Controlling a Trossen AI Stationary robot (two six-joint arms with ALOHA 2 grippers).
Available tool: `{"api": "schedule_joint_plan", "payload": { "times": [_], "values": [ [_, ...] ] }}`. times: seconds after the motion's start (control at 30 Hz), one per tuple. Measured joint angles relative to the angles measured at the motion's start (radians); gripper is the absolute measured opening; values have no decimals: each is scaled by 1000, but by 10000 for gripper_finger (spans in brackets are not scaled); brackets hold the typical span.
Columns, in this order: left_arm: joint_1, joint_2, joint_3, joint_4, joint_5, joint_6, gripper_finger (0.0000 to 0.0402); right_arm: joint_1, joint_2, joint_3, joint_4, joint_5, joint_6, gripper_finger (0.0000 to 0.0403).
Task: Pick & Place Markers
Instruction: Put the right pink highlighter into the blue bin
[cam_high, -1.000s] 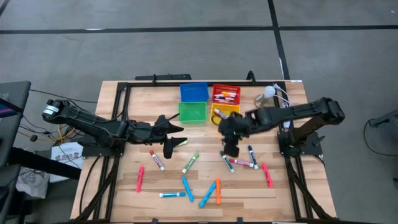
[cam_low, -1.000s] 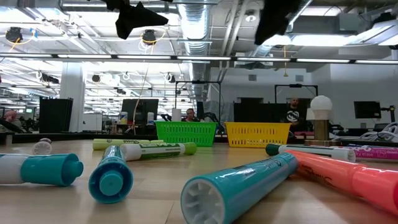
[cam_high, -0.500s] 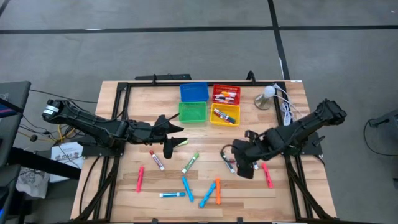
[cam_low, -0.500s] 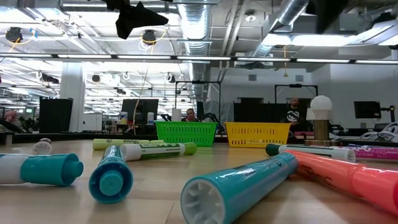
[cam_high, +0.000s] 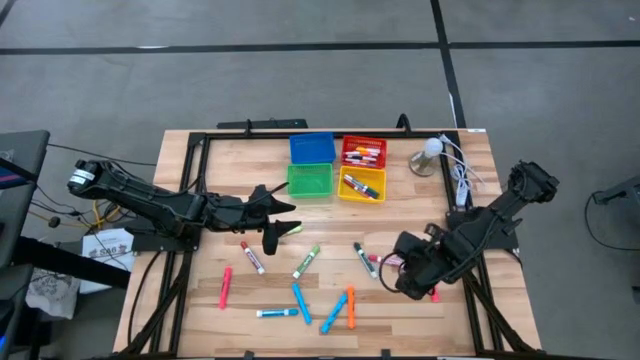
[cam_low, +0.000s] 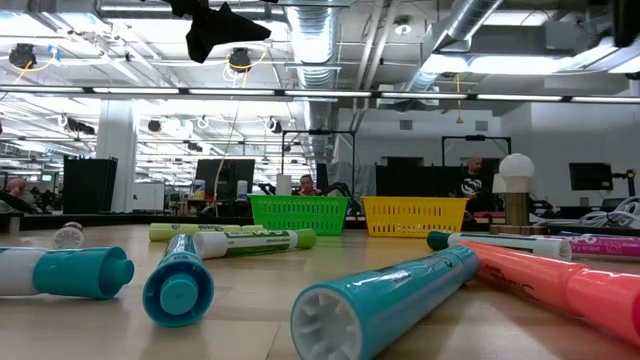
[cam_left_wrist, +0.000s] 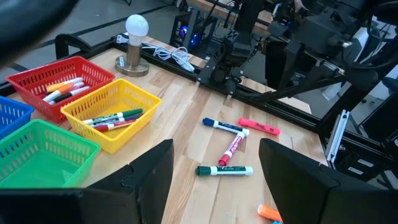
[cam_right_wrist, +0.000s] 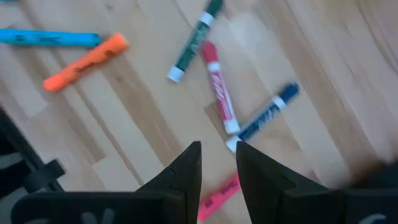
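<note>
**Q:** Where are the two grippers above the wooden table (cam_high: 200, 160)?

**A:** The left gripper (cam_high: 285, 222) hangs over the table's middle-left, just in front of the green bin (cam_high: 309, 180), fingers spread apart and holding nothing. The right gripper (cam_high: 398, 280) hangs well above the table at the right front, over a cluster of markers; its fingers (cam_right_wrist: 186, 171) stand close together with only a narrow gap, and nothing is seen between them.

**Q:** And the markers?

**A:** Most lie loose on the front half of the table. A blue-capped marker (cam_right_wrist: 264, 115), a red marker (cam_right_wrist: 217, 87) and a dark green marker (cam_right_wrist: 196, 37) lie fanned out just ahead of the right gripper, with a pink marker (cam_right_wrist: 219, 194) beside its fingertips. Farther left are an orange marker (cam_high: 351, 307), two light blue ones, a green-capped marker (cam_high: 306, 261), a red-capped one (cam_high: 251, 257) and another pink marker (cam_high: 225, 287). More markers already lie in the yellow bin (cam_high: 362, 186) and the red bin (cam_high: 364, 152); the blue bin (cam_high: 311, 148) stands behind the green one. A small lamp (cam_high: 430, 152) stands at the back right.
</note>
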Motion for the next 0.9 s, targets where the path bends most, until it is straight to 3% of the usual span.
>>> {"api": "schedule_joint_plan", "payload": {
  "times": [0.3, 0.6, 0.9],
  "values": [
    [0, 0, 0, 0, 0, 0, 236, 80, 0, 0, -107, -1, 265, 117],
    [0, 0, 0, 0, 0, 1, 236, 140, 1, 0, -175, 16, 409, 184],
    [0, 0, 0, 0, 0, 2, 236, 143, 1, 0, -176, -100, 479, 229]
  ]
}}
